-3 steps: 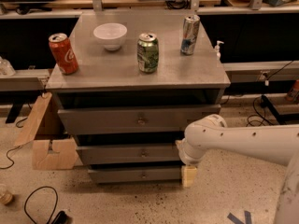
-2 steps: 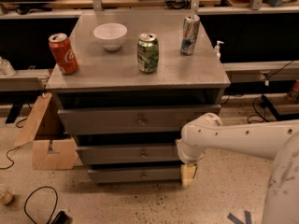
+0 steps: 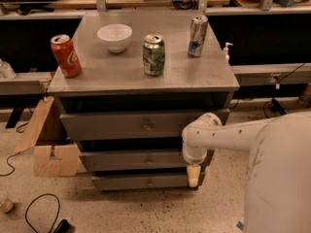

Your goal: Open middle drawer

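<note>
The grey metal cabinet (image 3: 146, 76) has three drawers stacked in its front. The middle drawer (image 3: 131, 160) is a wide, shallow grey front with a small round centre knob (image 3: 149, 159). It sits between the taller top drawer (image 3: 121, 125) and the narrow bottom drawer (image 3: 136, 181). My gripper (image 3: 193, 175) hangs pointing down from the white arm (image 3: 228, 135). It is at the right end of the drawer fronts, just below the middle drawer's right end and well right of the knob.
On the cabinet top stand a red cola can (image 3: 65, 56), a white bowl (image 3: 114, 37), a green can (image 3: 153, 55) and a silver can (image 3: 198, 36). A cardboard box (image 3: 48, 149) lies on the floor at the left. Cables (image 3: 41, 212) lie at the front left.
The gripper has moved slightly down and to the left along the drawer fronts. The arm's large white segment fills more of the lower right. The drawers have not moved.
</note>
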Robot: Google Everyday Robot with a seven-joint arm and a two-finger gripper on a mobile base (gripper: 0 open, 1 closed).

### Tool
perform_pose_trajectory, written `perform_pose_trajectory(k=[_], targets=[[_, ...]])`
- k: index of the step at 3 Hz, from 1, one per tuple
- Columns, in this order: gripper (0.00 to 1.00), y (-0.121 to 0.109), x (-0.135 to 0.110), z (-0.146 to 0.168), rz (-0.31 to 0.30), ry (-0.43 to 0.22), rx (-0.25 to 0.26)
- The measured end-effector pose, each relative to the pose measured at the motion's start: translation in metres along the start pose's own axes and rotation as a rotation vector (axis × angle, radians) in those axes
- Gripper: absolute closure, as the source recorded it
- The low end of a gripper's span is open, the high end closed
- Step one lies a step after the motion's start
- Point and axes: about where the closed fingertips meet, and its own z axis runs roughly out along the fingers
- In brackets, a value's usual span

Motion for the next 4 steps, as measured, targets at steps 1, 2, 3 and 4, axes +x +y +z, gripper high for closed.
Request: perform_pose_trajectory(k=[1, 2, 3, 4], targets=[[0.00, -0.012, 0.004, 0.018, 0.004, -0.009, -0.001], [0.18, -0.016, 0.000, 0.040, 0.017, -0.049, -0.014], [0.49, -0.007, -0.007, 0.063, 0.048, -0.110, -0.036], [0.72, -0.007, -0.007, 0.061, 0.048, -0.110, -0.036]])
